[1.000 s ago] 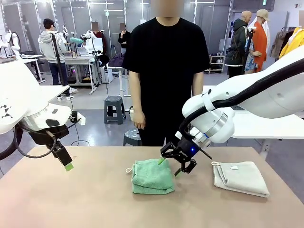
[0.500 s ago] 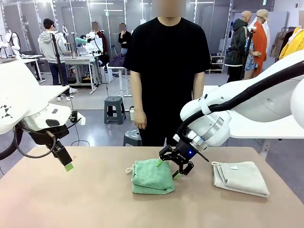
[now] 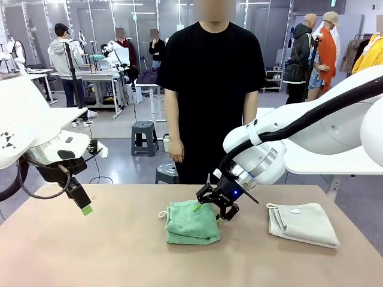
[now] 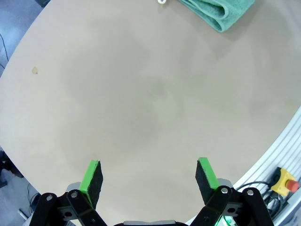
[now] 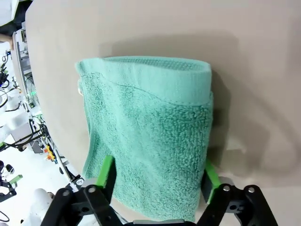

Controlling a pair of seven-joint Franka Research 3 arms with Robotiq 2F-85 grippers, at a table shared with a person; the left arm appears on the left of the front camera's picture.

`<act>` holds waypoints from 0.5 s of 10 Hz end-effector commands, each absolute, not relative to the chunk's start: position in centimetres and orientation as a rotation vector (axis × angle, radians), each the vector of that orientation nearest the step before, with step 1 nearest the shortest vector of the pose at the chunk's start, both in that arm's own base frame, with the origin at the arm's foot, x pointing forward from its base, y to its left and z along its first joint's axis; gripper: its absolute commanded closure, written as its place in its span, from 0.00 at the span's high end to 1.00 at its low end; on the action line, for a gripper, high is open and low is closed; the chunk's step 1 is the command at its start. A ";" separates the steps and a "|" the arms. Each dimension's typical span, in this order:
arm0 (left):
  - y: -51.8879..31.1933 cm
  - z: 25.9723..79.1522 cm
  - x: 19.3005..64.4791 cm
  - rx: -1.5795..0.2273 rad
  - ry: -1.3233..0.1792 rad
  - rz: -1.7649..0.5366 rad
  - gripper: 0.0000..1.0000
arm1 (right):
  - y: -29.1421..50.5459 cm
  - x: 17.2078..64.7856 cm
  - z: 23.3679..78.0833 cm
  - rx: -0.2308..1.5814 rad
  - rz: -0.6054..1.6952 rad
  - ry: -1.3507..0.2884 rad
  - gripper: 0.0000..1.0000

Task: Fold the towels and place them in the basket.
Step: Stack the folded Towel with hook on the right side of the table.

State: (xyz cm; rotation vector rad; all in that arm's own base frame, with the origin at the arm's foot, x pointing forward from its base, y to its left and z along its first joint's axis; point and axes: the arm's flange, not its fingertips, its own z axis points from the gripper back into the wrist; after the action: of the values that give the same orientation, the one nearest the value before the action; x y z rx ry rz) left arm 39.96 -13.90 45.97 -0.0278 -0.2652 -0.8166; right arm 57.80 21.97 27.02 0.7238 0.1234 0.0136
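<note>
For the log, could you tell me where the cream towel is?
The cream towel lies folded at the table's right in the front view, apart from the green towel.

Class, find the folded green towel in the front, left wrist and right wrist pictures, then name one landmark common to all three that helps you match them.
Front view: green towel at table centre, right gripper at its far right edge.
Left wrist view: one folded corner at the top edge, right of centre.
Right wrist view: it covers the middle, reaching down between the gripper's green pads.
Shared landmark: the tan table, under the towel in all three.
</note>
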 end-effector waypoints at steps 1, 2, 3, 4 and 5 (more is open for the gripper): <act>-14.0 46.1 40.1 -0.014 -0.263 -0.808 1.00 | 22.2 58.0 26.4 0.735 0.006 0.113 0.22; -14.0 46.1 40.1 -0.014 -0.263 -0.808 1.00 | 22.3 58.0 26.4 0.736 0.005 0.113 0.00; -14.0 46.1 40.1 -0.014 -0.263 -0.808 1.00 | 22.4 58.0 26.5 0.736 0.005 0.114 0.00; -14.0 46.1 40.1 -0.014 -0.263 -0.808 1.00 | 22.4 57.9 26.6 0.733 0.007 0.112 0.00; -14.0 46.1 40.1 -0.014 -0.263 -0.808 1.00 | 22.4 57.8 26.6 0.733 0.007 0.111 0.03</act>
State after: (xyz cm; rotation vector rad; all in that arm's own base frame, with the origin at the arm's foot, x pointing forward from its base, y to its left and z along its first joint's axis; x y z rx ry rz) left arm 39.96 -13.90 45.97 -0.0278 -0.2652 -0.8166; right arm 57.78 22.01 26.70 0.7231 0.1274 0.0119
